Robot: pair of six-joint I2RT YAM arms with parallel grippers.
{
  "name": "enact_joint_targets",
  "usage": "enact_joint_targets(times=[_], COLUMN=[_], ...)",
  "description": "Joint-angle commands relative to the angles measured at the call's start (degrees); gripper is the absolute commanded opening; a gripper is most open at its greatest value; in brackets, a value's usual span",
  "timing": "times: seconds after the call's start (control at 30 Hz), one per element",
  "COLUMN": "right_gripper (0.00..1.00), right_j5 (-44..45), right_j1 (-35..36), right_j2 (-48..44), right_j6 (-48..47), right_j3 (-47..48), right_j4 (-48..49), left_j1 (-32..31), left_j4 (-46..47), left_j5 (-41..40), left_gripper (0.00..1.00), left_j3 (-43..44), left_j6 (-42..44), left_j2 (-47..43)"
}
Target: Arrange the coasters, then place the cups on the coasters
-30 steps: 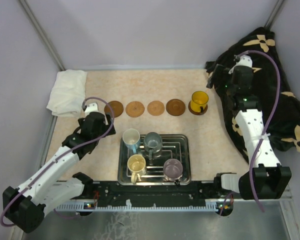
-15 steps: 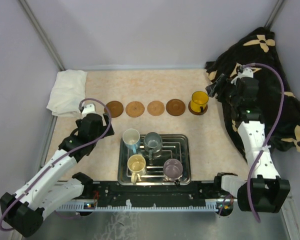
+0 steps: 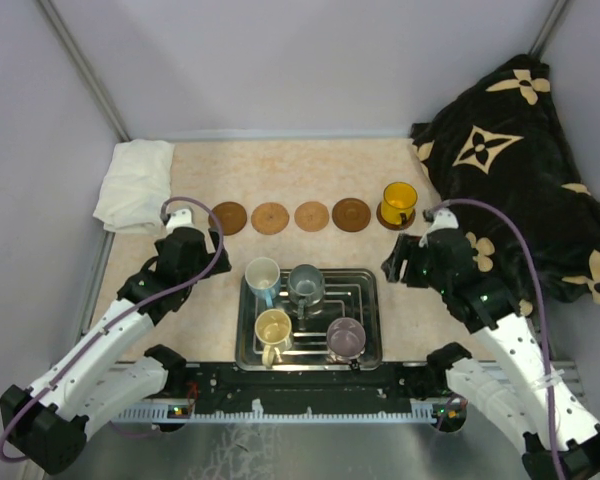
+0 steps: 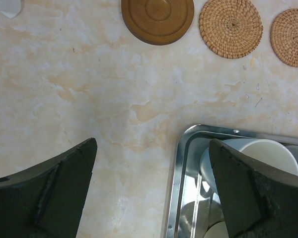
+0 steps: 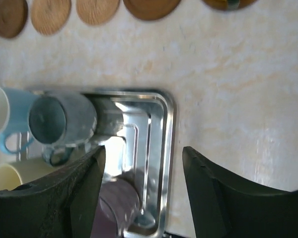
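Note:
Several brown coasters (image 3: 270, 217) lie in a row across the table. The rightmost coaster carries the orange-yellow cup (image 3: 398, 202). A steel tray (image 3: 370, 290) holds the white-and-blue cup (image 3: 262, 277), grey-blue cup (image 3: 305, 284), cream cup (image 3: 273, 327) and purple cup (image 3: 345, 337). My left gripper (image 4: 153, 144) hangs open over bare table at the tray's left rim (image 4: 176, 173), below a dark coaster (image 4: 158, 20). My right gripper (image 5: 143, 148) is open and empty above the tray's right rim (image 5: 169, 129), near the purple cup (image 5: 116, 206).
A white folded cloth (image 3: 135, 182) lies at the back left. A black blanket with beige flowers (image 3: 520, 150) is heaped along the right side. Grey walls close in the table, and a black rail (image 3: 310, 385) runs along the near edge.
My right arm has swung from over the blanket at the back right down to the tray's right side, its jaws narrowing somewhat. The left arm has barely shifted.

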Motion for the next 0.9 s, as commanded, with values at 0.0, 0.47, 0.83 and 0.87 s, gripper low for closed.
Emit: enact_joint_targets(times=[0.0, 0.47, 0.83, 0.87], right_gripper=[0.63, 0.65, 0.63, 0.63], right_j5=[6.1, 15.3, 13.8, 13.7], right_j1=[10.0, 36.0, 41.2, 41.5], right_j2=[-3.6, 9.2, 15.8, 16.4], right_j6=[6.2, 17.5, 19.5, 19.8], right_j3=[-2.7, -3.7, -4.6, -4.7], right_j4=[-8.1, -8.5, -7.8, -7.5], left_j1=[-0.1, -0.1, -0.1, -0.1], left_j4=[-0.1, -0.9, 0.6, 0.6], left_j5=[1.2, 0.8, 1.2, 1.2], left_gripper=[1.00, 1.00, 1.00, 1.00], left_j3=[0.0, 0.3, -1.0, -1.0], left_j6=[0.5, 0.4, -0.3, -0.3], left_j2=[-0.9, -0.8, 0.1, 0.1])
